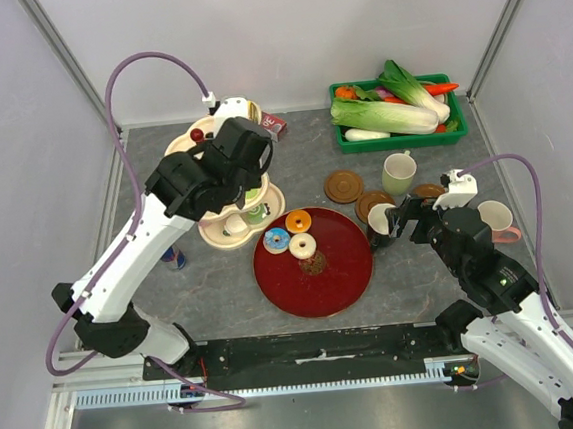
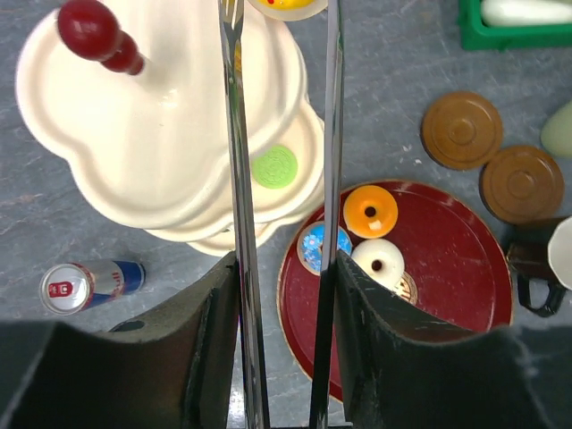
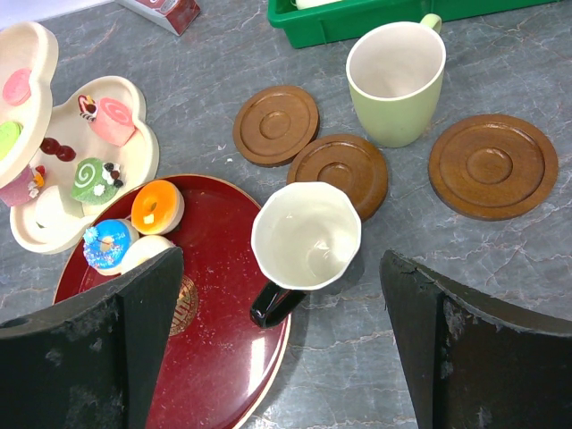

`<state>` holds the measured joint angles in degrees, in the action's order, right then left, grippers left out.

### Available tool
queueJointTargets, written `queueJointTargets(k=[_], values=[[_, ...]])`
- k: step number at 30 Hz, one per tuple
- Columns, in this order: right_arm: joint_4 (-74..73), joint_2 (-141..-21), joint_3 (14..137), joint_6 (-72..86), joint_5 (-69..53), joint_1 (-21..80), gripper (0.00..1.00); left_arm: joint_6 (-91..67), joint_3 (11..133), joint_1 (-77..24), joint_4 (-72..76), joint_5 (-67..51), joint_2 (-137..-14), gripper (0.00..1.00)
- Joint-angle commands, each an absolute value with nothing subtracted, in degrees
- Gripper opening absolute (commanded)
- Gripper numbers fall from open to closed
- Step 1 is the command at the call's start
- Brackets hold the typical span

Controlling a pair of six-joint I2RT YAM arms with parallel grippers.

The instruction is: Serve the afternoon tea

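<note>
Currently the right gripper [image 3: 281, 259] hangs spread wide well above and to the right of the black mug [image 3: 306, 237], not touching it. That mug stands upright, white inside, just at the right rim of the red tray [image 1: 323, 292], with its handle pointing back toward the arm.

On the tray sit three donuts close together near its far-left edge: an orange donut [image 2: 370, 211], a blue donut [image 2: 323, 248] and a white donut [image 2: 377, 264].

The left gripper [image 2: 286, 264] is over the tiered stand [image 2: 152, 152] and looks pressed onto a pair of thin metal tongs [image 2: 239, 223], whose two arms run forward, apart from each other. A round green sweet [image 2: 274, 166] lies on a lower tier; the right wrist view also shows a pink swirl cake [image 3: 114, 119] and a green swirl cake [image 3: 92, 177] there.

Three brown coasters [image 3: 275, 125] lie bare on the counter [image 1: 223, 290], and the green mug [image 3: 393, 85] stands upright among them – on none of them. A pink mug [image 1: 496, 218] sits beside the right arm. A drink can [image 2: 85, 284] stands upright near the stand, and a green crate [image 1: 406, 142] of vegetables stands at the far right.
</note>
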<state>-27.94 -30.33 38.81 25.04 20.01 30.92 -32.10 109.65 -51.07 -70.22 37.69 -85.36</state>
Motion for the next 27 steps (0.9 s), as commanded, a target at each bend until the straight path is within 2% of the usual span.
queueJointTargets(k=[1, 11, 20, 27], values=[[-26.9, -30.1, 38.6, 25.4, 20.7, 31.0, 0.98, -31.4, 112.3, -49.1, -68.5, 40.6, -83.2, 0.48], [-26.8, -30.5, 38.6, 25.5, 20.7, 30.9, 0.98, -36.1, 105.9, -45.1, -71.8, 39.6, -79.3, 0.49], [-26.8, -30.5, 38.6, 25.5, 20.6, 30.9, 0.98, -36.7, 99.5, -45.1, -71.2, 32.9, -76.0, 0.49], [-26.8, -30.2, 38.5, 25.4, 20.6, 31.0, 0.98, -35.2, 99.4, -45.1, -70.4, 28.3, -75.4, 0.49]])
